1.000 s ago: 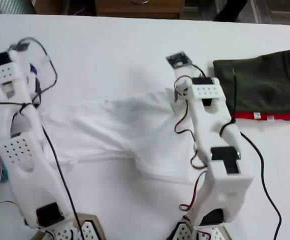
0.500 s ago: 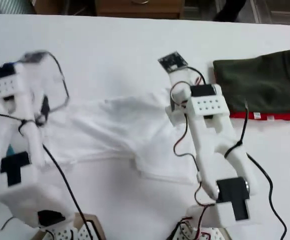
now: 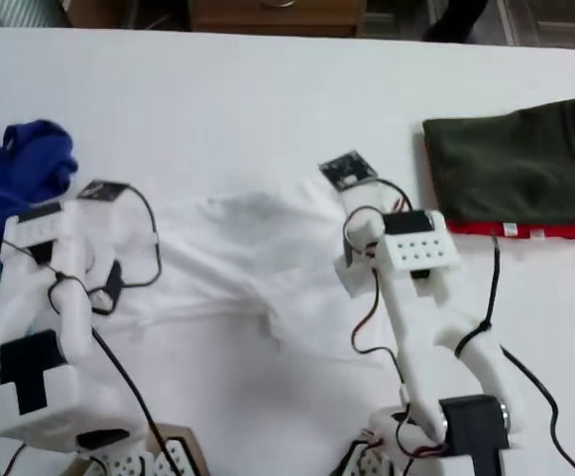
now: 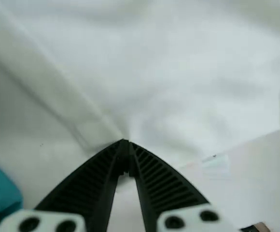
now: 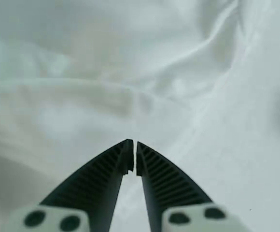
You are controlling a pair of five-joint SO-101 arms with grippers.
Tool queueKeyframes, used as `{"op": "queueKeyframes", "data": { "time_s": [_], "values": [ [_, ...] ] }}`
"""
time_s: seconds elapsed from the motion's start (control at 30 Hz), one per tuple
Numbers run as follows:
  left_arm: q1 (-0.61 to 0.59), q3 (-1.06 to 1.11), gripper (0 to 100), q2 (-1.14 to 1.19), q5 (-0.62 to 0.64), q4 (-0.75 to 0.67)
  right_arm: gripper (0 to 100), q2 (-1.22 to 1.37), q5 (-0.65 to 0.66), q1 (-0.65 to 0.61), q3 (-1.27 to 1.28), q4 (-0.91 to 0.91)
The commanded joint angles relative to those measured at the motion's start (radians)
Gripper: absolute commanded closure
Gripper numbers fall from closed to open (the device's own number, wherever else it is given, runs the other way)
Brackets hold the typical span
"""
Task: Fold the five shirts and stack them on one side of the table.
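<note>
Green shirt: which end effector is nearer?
Right. The right end effector is on the white shirt, beside the green shirt; the left end effector is at the opposite end.

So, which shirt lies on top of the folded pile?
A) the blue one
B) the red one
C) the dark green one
C: the dark green folded cloth shirt covers the red folded cloth shirt, of which only one edge shows.
</note>
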Motion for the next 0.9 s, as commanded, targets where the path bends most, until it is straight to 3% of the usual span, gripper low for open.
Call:
{"op": "queueKeyframes", "data": {
  "time_s": [0.0,0.23,0.47,0.87],
  "values": [
    [-0.017,-0.007,98,-0.054,-0.003,0.028,97.8,-0.087,0.060,0.007,0.025,0.015],
    [-0.020,0.005,98,-0.046,-0.003,-0.034,97.3,-0.185,0.207,-0.061,0.152,0.019],
    [-0.015,0.143,98,-0.046,-0.002,-0.244,77.9,-0.185,0.213,-0.245,0.222,0.002],
    [-0.015,0.151,98,-0.049,-0.002,-0.247,78.8,-0.170,0.210,-0.248,0.427,-0.209]
  ]
}}
